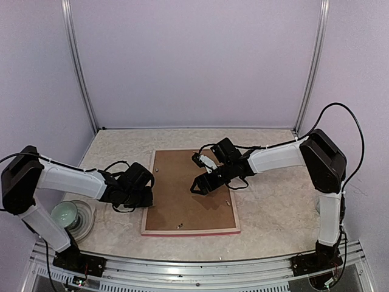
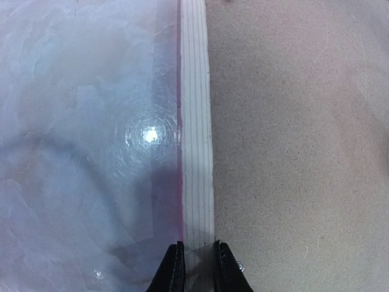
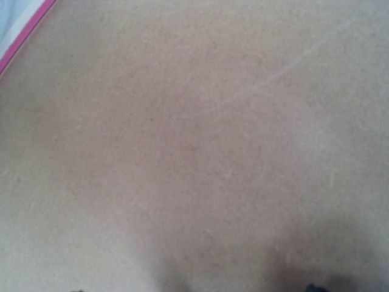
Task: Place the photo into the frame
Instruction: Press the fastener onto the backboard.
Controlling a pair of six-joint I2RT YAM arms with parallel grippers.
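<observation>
1 frame (image 1: 190,231), 1 brown backing board (image 1: 176,198), 1 bench (image 1: 273,210). 2 arms w/ 1 tool each: left tool (image 1: 148,196), right tool (image 1: 196,186). Also 1 green bowl (image 1: 64,213) and 1 plate (image 1: 89,218), plus approx. 3 small metal tabs (image 1: 228,202) on the board, too small to count for sure.

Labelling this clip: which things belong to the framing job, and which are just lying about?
Job: frame; backing board lying in it; left end effector at the frame's pale edge; right end effector above the board.
Lying about: green bowl on a plate.
</observation>
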